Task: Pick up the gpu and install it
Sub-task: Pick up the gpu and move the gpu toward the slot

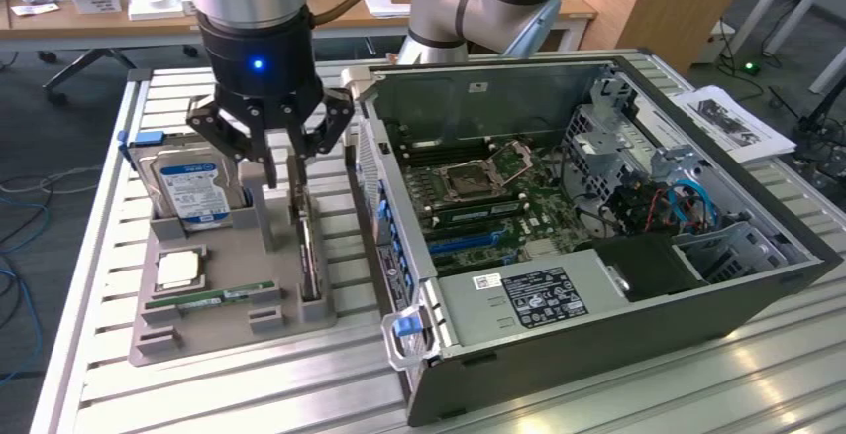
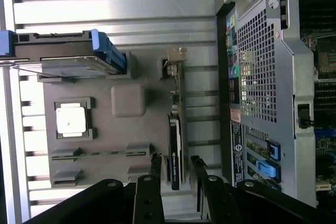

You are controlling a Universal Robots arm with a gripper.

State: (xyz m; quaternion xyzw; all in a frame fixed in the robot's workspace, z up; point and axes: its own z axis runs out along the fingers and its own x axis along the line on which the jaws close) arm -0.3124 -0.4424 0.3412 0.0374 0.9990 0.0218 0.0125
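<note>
The gpu stands on its long edge in a slot of the grey holder, a thin dark card with a pale metal bracket at its far end. My gripper hangs straight down over the card's far part, open. In the wrist view the gpu runs edge-on between my two dark fingers, with a gap on each side; my gripper straddles it without gripping it. The open computer case lies beside the holder, its motherboard exposed.
On the holder are also a silver hard drive with a blue label, a square processor and a slim green memory stick. The case wall stands close beside the gpu. Papers lie past the case.
</note>
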